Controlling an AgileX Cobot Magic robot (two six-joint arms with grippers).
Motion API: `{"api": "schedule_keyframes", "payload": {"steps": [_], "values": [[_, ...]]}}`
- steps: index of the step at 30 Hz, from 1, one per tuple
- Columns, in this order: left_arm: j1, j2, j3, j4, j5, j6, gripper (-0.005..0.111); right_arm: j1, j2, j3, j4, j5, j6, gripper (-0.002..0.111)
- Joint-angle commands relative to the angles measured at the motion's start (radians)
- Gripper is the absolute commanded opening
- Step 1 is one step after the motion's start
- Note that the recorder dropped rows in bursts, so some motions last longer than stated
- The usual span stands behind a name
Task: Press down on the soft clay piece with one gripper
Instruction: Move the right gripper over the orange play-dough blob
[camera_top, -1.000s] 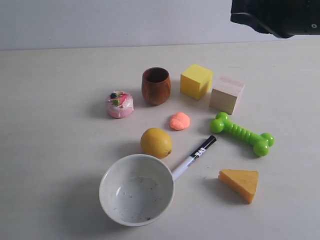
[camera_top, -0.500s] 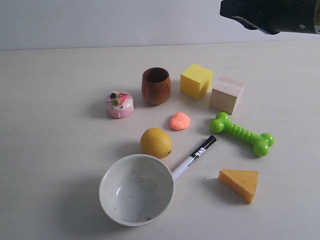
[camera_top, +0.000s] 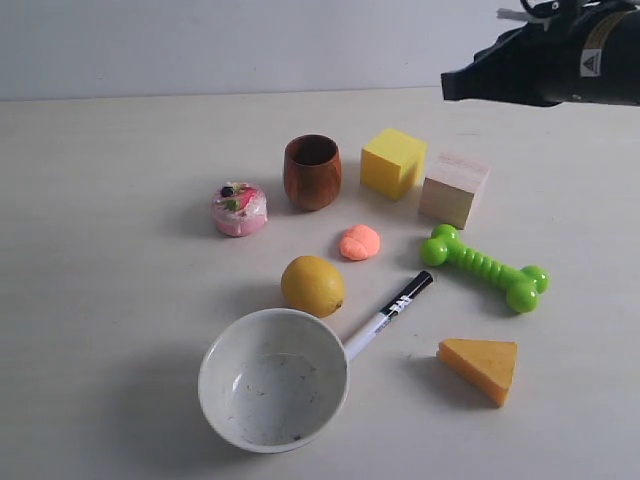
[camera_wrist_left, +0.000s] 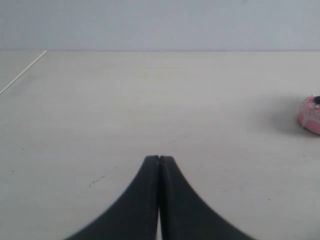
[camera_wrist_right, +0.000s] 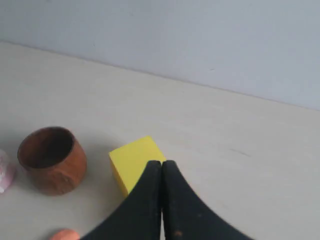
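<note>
Approaching is the step we judge to be in hand. Over the counter (camera_top: 100, 300), the right gripper (camera_top: 446, 86) hangs high at two o'clock, clenched on nothing. The left gripper (camera_wrist_left: 159, 158), also clenched and empty, sits over bare counter. At five o'clock from the cup (camera_top: 312, 172), and between one and two o'clock from the lemon (camera_top: 312, 285), lies the clay (camera_top: 359, 242), apart from both and rounded. Next, we think, the right gripper must travel toward seven o'clock and descend, tips meeting the lump squarely.
</note>
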Motion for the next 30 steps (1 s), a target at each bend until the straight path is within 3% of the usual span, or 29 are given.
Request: {"api": "schedule_keyframes", "payload": {"steps": [1, 9, 18, 24, 30], "values": [[-0.005, -0.007, 0.000, -0.002, -0.008, -0.002, 0.000, 0.054, 0.009, -0.005, 0.243, 0.045, -0.301, 0.000], [-0.005, -0.007, 0.000, -0.002, -0.008, -0.002, 0.000, 0.095, 0.009, -0.015, 0.269, 0.059, -0.330, 0.000], [-0.005, -0.007, 0.000, -0.002, -0.008, -0.002, 0.000, 0.105, 0.010, -0.216, 0.282, 0.365, -0.182, 0.000], [-0.005, -0.007, 0.000, -0.002, -0.008, -0.002, 0.000, 0.105, 0.025, -0.286, 0.294, 0.407, -0.061, 0.000], [-0.005, -0.007, 0.000, -0.002, -0.008, -0.002, 0.000, 0.122, 0.117, -0.292, 0.306, 0.482, -0.097, 0.000]]}}
